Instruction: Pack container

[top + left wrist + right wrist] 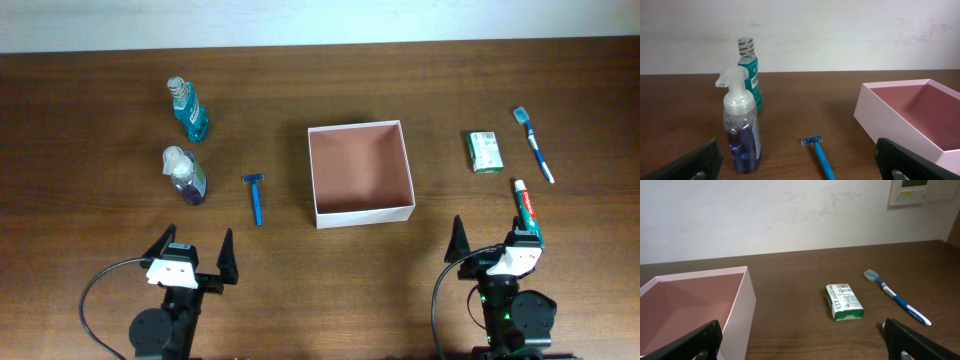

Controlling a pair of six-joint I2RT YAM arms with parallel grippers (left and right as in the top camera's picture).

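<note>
Overhead, your container (360, 165) sits mid-tabletop (90, 70), open side up. At its 9 o'clock lies a blue razor (256, 197). At 10 o'clock stand a purple pump bottle (185, 175) and, beyond it, a teal mouthwash bottle (188, 108). At 3 o'clock lie a green-and-white packet (484, 151) and a toothbrush (534, 145), and at 4 o'clock a toothpaste tube (525, 205). Your left jaws sit at 7 o'clock and your right jaws at 5 o'clock, both spread wide and released.

Left wrist: the pump bottle stands upright, with the razor at its 3 o'clock and the container's corner farther right.

Right wrist: the container's wall is at 9 o'clock, the packet ahead, and the toothbrush at the packet's 3 o'clock.
</note>
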